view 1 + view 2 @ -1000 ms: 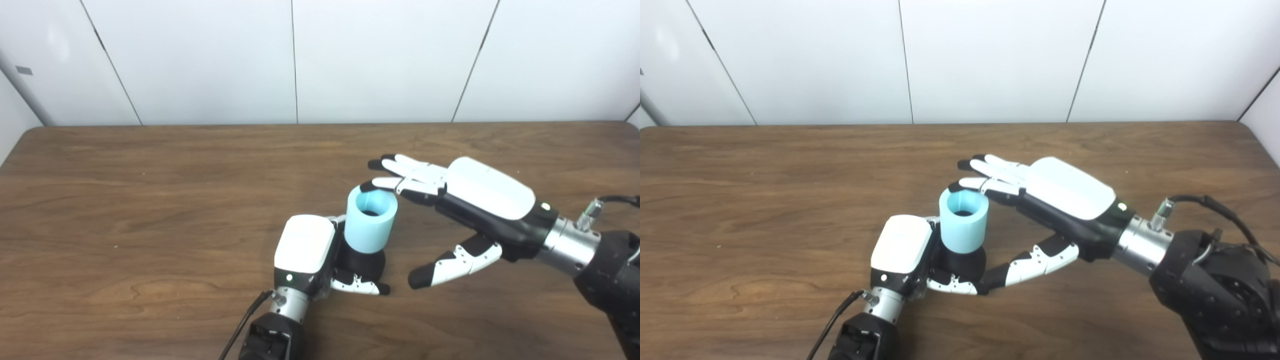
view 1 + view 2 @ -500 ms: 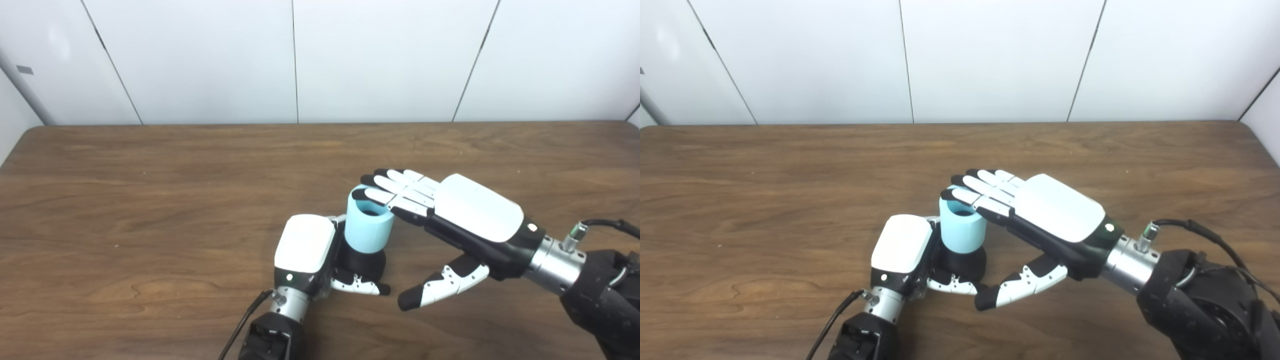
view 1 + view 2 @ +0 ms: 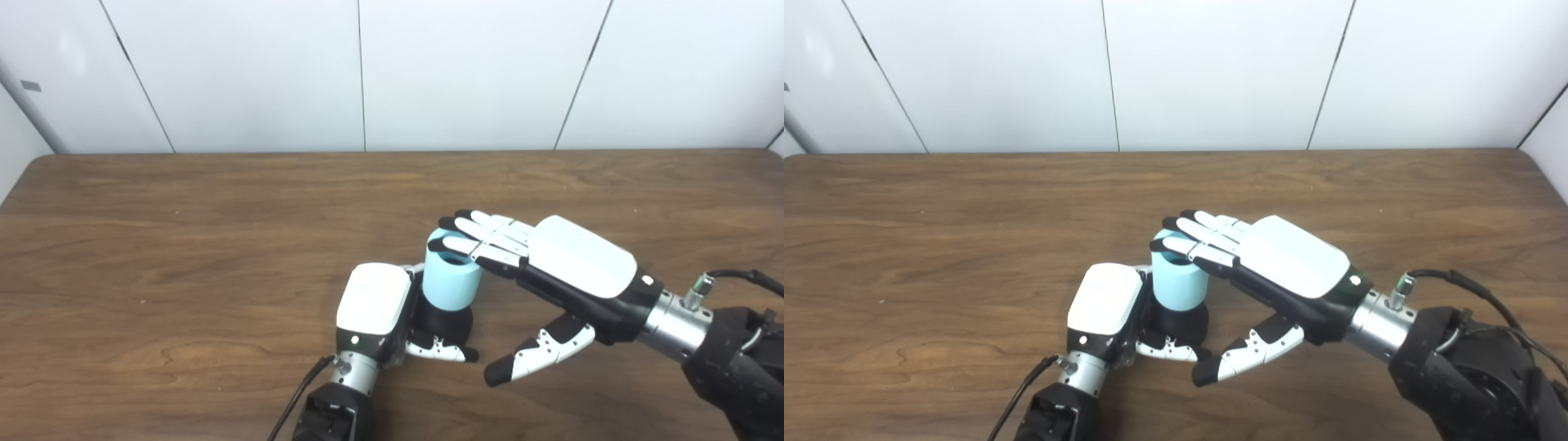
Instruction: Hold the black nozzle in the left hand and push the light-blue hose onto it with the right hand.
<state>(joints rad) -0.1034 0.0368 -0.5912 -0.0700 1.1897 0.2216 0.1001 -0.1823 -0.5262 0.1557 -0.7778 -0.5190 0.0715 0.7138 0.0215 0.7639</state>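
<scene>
On the worktop, near centre and toward the front edge: black nozzle upright, light-blue hose seated on top of it, open end up. Hose leans slightly; dark bore visible through the top opening.

Left hand is wrapped around the nozzle's base from the left side. Fingers curl round the front of the nozzle, closed on it. Back of the hand faces the camera, so contact on the far side is hidden.

Right hand comes in from the right, palm down, flat and extended. Its fingers are straight, side by side, lying over the hose's top rim, covering part of the opening. Looks like contact with the rim, but can't tell for certain. Thumb hangs down apart from the rest, pointing at the nozzle, tip just beside the left hand's fingertips, not touching. Right hand is spread, grasping nothing.

Background: white wall panels behind the worktop.
</scene>
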